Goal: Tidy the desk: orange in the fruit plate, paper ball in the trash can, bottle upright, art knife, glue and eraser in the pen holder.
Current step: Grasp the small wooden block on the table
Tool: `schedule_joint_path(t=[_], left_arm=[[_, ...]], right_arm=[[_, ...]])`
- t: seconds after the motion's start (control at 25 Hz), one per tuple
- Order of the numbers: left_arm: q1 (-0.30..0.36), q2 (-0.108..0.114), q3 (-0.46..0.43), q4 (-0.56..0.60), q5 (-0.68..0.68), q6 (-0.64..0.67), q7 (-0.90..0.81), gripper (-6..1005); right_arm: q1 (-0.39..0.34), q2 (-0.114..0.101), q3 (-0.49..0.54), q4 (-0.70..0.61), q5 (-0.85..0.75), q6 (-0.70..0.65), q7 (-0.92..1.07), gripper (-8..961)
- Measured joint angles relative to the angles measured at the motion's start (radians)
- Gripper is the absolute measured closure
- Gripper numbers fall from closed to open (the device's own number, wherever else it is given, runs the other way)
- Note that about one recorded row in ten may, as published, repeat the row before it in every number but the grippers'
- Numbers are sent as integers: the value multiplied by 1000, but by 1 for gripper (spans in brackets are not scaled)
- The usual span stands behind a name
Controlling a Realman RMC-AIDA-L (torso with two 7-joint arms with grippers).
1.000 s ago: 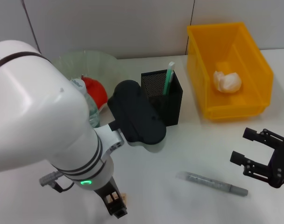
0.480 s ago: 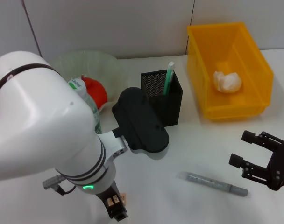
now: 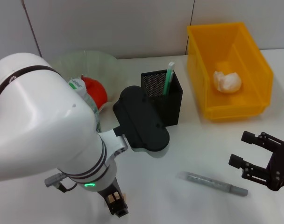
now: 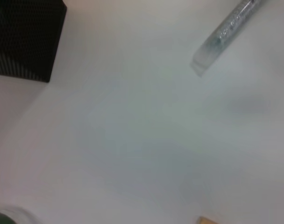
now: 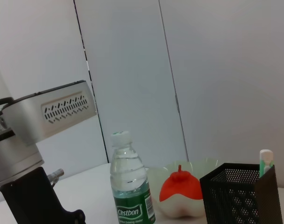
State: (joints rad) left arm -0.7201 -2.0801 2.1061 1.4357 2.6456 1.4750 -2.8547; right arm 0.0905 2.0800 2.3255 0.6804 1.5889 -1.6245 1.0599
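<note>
A white surface (image 3: 188,149) is carrying everything, and grey wall panels (image 3: 109,23) with dark seams are standing behind it. Taking the black mesh pen holder (image 3: 163,95) as the landmark, a green-and-white stick (image 3: 168,77) is standing inside it. To the holder's left a clear fruit plate (image 3: 93,63) is holding the red-orange fruit (image 3: 95,89), and a water bottle (image 3: 83,95) with a green label is standing upright in front of that plate, mostly hidden by the arm in the head view. To the holder's right a yellow bin (image 3: 228,65) is holding the crumpled paper ball (image 3: 227,81). In front of the holder and a little to its right, a grey art knife (image 3: 216,184) is lying flat on the surface. The left arm is filling the near left of the head view, and its left tool (image 3: 115,205) is pointing down close to the surface, in front of the holder and to its left; whether its fingers are spread or closed cannot be told. A small tan object (image 4: 208,220), just beside that tool, is peeking into the left wrist view. The right tool (image 3: 261,161) is hovering well to the holder's right and nearer the robot, past the knife's end, with its fingers spread and gripping nothing.
</note>
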Motion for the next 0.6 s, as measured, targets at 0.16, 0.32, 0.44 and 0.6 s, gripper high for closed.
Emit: schedule_joint_path(t=[0.16,0.32,0.44,0.6], left_arm=[[-7,0,0,-8,0,-4,0,350],[-17,0,2,-24,-2,-8,0,351],[-18,0,4,-25,-1,-10,0,351],[-18,0,9,-26,0,-11,0,352]], right_arm=[[2,0,0,-1,0,3,0,187],[6,0,-2,-3,0,11,0,187],[13,-1,-2,-16,0,13,0,187],[15,-1,-2,-18,0,14,0,187]])
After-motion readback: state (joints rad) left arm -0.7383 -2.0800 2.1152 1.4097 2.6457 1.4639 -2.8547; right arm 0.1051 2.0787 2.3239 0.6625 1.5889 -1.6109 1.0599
